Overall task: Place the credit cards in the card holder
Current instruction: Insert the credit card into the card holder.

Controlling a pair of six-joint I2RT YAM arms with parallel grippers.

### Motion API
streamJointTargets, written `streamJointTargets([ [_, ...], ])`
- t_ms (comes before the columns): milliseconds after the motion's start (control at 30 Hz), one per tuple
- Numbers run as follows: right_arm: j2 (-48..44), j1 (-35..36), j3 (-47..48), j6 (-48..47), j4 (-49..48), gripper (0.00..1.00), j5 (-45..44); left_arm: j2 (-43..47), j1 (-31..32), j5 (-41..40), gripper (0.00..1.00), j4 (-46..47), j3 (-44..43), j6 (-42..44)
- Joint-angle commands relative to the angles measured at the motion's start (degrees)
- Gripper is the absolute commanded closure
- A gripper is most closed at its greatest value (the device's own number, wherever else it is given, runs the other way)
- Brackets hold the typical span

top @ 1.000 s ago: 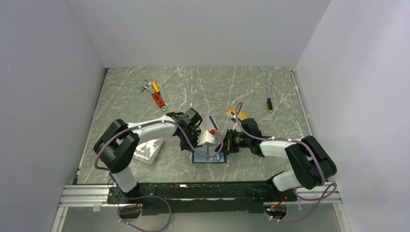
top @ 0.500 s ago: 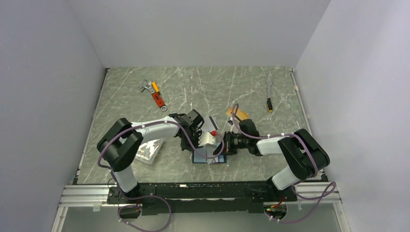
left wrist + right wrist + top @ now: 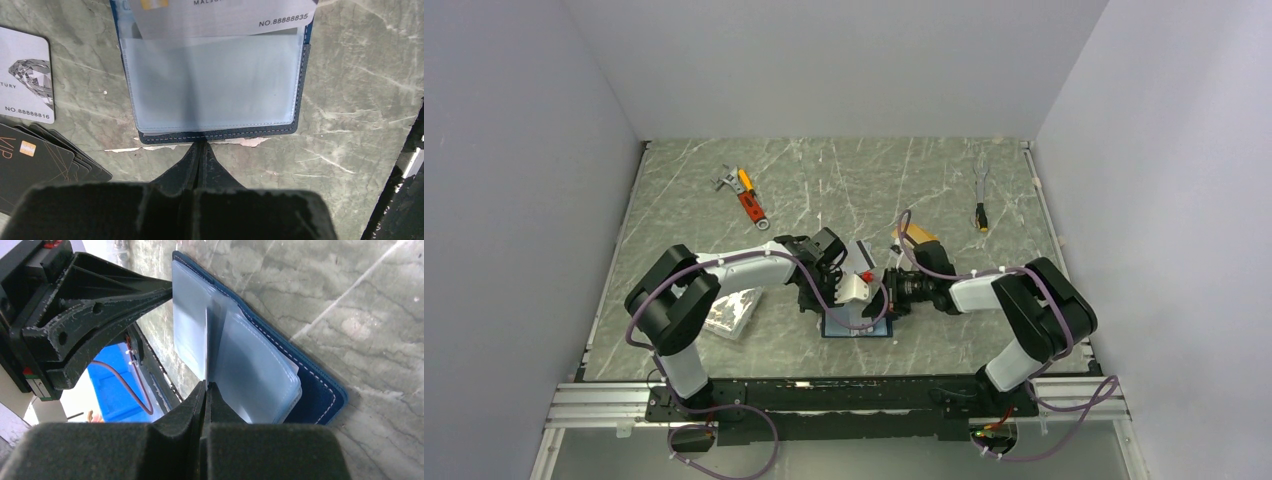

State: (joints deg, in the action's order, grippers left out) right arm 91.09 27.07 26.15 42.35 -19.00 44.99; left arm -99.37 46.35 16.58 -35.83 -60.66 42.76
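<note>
The navy card holder [image 3: 215,134] lies open on the marble, its clear pockets up, and shows in the top view as the card holder [image 3: 844,328] between the two arms. My left gripper [image 3: 201,146] is shut and empty, its tips touching the holder's near stitched edge. My right gripper [image 3: 206,384] is shut on a silver-white credit card [image 3: 206,340], seen edge-on standing over the pockets. The same silver-white card [image 3: 220,17] overlaps the holder's far end. An orange-gold card [image 3: 921,237] lies behind the right arm. A second silver card [image 3: 25,75] and fanned black cards [image 3: 35,160] lie behind the holder.
A clear plastic box [image 3: 729,310] of small parts sits beside the left arm. An orange-handled wrench [image 3: 746,197] lies at the back left and a black-and-yellow-handled tool at the back right. White walls close in the table on three sides.
The right arm's elbow has folded in toward the table's middle and its gripper has barely moved, with the silver-white card over the holder. The left arm has barely moved.
</note>
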Motion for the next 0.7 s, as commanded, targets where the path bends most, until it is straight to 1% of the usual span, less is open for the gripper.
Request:
streamJointTargets([
  [0, 0.8, -0.1, 2.9, -2.7, 1.6, 1.0, -1.1, -0.7, 0.7, -0.2, 1.0, 1.7, 0.4, 1.1],
  [167, 1.3, -0.2, 3.0, -3.0, 1.6, 1.0, -2.4, -0.6, 1.0, -0.3, 1.0, 1.8, 1.1, 1.4],
  [467, 3.8, -0.2, 2.1, -1.9, -1.9, 1.0, -3.2, -0.5, 1.6, 0.6, 1.0, 1.2, 1.2, 1.8],
  [667, 2.7, 0.2, 0.9, -1.0, -2.9, 1.0, -4.8, -0.1, 2.2, 1.7, 1.0, 0.9, 2.0, 1.9],
])
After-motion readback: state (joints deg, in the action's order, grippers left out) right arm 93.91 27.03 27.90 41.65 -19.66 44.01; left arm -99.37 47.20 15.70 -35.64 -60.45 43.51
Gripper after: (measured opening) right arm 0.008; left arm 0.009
